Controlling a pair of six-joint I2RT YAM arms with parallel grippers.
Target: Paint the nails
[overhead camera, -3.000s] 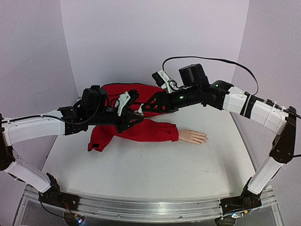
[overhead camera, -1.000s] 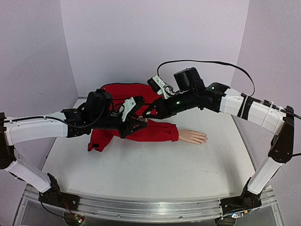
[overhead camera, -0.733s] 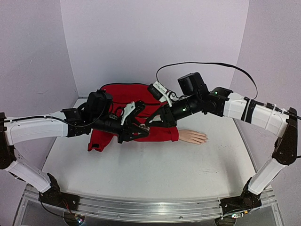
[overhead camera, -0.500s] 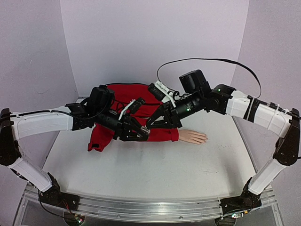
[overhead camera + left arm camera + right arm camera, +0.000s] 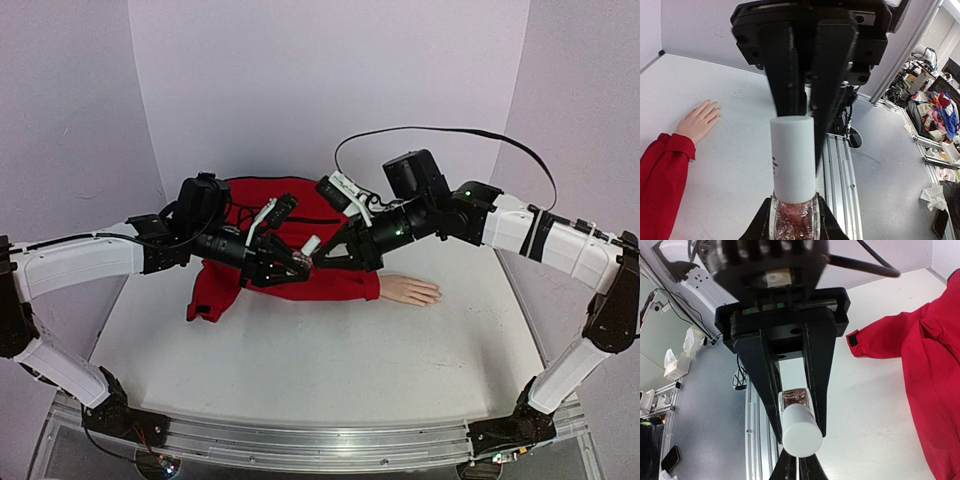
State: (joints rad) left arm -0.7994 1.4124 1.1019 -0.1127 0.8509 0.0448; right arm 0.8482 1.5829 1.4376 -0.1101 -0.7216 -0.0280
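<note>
- left gripper (image 5: 296,262): fingers clamped on the glass body of a bottle (image 5: 792,165). the bottle's base is cut off in the left wrist view and sits behind its cap in the right wrist view.
- the bottle has a white cap and reddish contents and is held in the air above the sleeve (image 5: 335,282). there is a small dark mark on the cap, too blurred to read.
- right gripper (image 5: 798,469): fingers drawn almost together, only a slit between them. the tips are right at the cap, and i cannot tell whether they touch it.
- the sleeve lies flat on the table (image 5: 330,360), partly hidden under both grippers.
- hand (image 5: 410,290): palm down at the sleeve's end, to the right of the grippers.
- nails (image 5: 434,293): at the fingertips pointing right, too small to make out and well apart from the bottle.
</note>
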